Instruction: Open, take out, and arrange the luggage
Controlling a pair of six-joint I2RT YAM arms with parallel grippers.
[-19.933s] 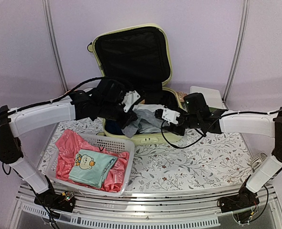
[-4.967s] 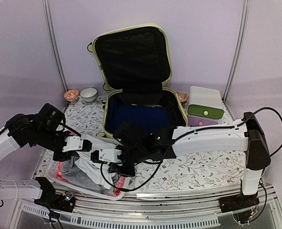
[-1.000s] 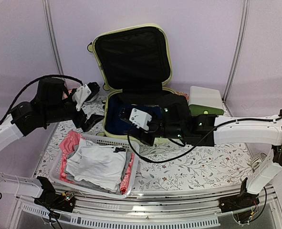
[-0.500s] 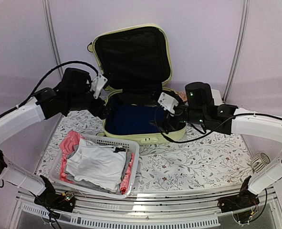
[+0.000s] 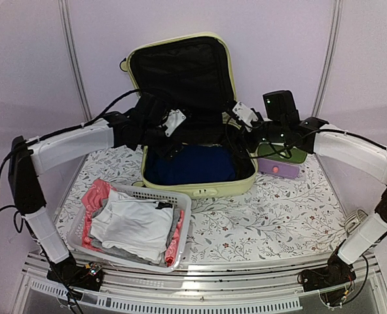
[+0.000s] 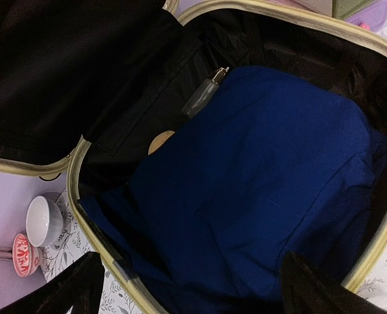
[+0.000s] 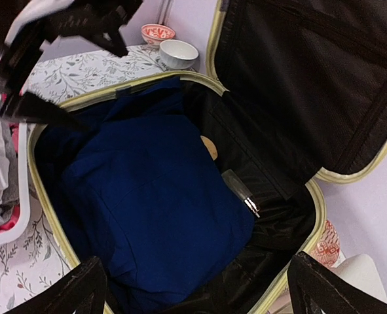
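The luggage (image 5: 200, 190) lies open at the back of the table, its black-lined lid (image 5: 180, 72) standing upright. Inside the base lies a dark blue garment (image 5: 190, 163), filling most of it in the left wrist view (image 6: 245, 176) and the right wrist view (image 7: 147, 196). My left gripper (image 5: 167, 137) hangs open over the base's back left, nothing between its fingers (image 6: 75, 291). Over the back right, my right gripper (image 5: 239, 129) is open and empty as well, fingers (image 7: 337, 288) spread wide above the garment. A small clear bottle lies in the base.
A white slatted basket (image 5: 173, 196) at the front left holds white, grey and pink clothes (image 5: 134, 226). A white box with green and purple drawers (image 5: 281, 157) stands right of the luggage. Two small bowls (image 6: 39, 222) sit behind its left corner.
Both arms have swung toward the back of the luggage: the left gripper from its left side to over the base, the right gripper from the front rim to the back right. The right gripper opened wide.
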